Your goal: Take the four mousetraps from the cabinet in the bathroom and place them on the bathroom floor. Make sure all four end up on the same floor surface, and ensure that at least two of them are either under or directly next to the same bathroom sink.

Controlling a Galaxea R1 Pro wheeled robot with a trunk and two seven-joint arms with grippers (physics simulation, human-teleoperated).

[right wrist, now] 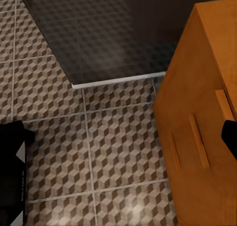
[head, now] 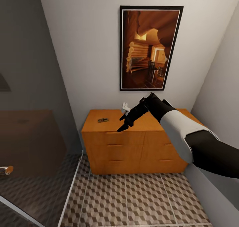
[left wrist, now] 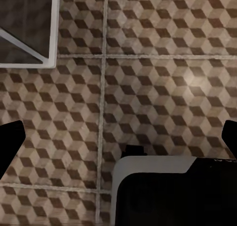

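Right claw hangs over cabinet front edge, fingers apart, holding nothing. One mousetrap lies on the cabinet top, left of the claw. Cube-tiled floor below. Left claw: fingers apart over the floor, holding nothing.

The cabinet stands on the bathroom floor beside the shower glass.

Light is soft and even, with no visible lamp. The white plaster walls shade gently to grey toward the corners. The orange-brown wooden dresser casts only a faint shadow at its base. A pale glare patch sits on the cube-patterned brown and beige floor tiles. The dark glass shower wall dims everything behind it. All 3 renders are slightly soft, and wall lines slant toward the head view's edges.
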